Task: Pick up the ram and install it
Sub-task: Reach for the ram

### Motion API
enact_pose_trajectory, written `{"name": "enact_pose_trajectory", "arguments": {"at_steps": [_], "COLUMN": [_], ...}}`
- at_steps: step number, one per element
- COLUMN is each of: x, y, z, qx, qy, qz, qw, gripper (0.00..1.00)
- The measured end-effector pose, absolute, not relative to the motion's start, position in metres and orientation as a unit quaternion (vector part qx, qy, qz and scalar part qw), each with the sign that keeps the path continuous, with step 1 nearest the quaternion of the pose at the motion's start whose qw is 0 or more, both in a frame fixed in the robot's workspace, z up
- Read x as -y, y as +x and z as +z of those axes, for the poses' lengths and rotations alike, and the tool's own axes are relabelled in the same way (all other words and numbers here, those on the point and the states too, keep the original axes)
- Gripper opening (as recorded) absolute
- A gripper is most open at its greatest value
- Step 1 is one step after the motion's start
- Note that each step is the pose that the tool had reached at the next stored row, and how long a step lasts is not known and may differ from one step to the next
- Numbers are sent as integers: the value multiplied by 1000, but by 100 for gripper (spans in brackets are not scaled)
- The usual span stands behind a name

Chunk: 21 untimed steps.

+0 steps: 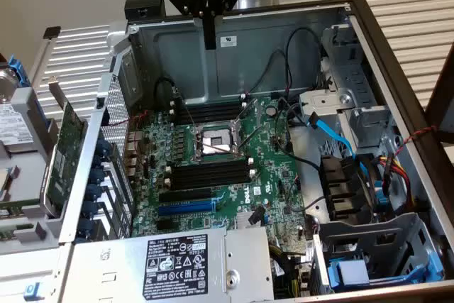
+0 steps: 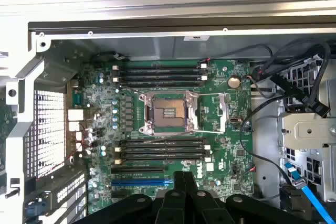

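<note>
End effector hovers high over the open computer case, fingers drawn together, and I can make out nothing between them. Whether a thin stick is pinched there edge-on, I cannot tell, so the ram itself I cannot place. Straight beneath the end effector lies the motherboard. Both banks of memory slots, the far bank and the near bank, look empty, so nothing is installed yet.

Now the hazards. The CPU socket sits open between the two banks, directly under the end effector, and a stick slipping free could land on its contacts. Black cables loop down just beside the far bank, ready to snag anything descending. The slots are narrow, so a slight tilt or a notch facing the wrong way would probably jam the board rather than seat it.

Away to the exterior view's left of the end effector, outside the case, stands a broad green expansion card, an easy thing to mistake for the target.
</note>
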<state>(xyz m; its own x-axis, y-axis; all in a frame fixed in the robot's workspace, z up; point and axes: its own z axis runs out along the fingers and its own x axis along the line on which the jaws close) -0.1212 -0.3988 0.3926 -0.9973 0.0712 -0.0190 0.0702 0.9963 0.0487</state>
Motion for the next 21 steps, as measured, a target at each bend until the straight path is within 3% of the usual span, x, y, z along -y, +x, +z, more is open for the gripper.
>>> {"name": "enact_pose_trajectory", "arguments": {"at_steps": [21], "x": [399], "y": [-134], "z": [393], "qx": [-999], "qy": [35], "qz": [24], "qw": [10], "gripper": [11]}}
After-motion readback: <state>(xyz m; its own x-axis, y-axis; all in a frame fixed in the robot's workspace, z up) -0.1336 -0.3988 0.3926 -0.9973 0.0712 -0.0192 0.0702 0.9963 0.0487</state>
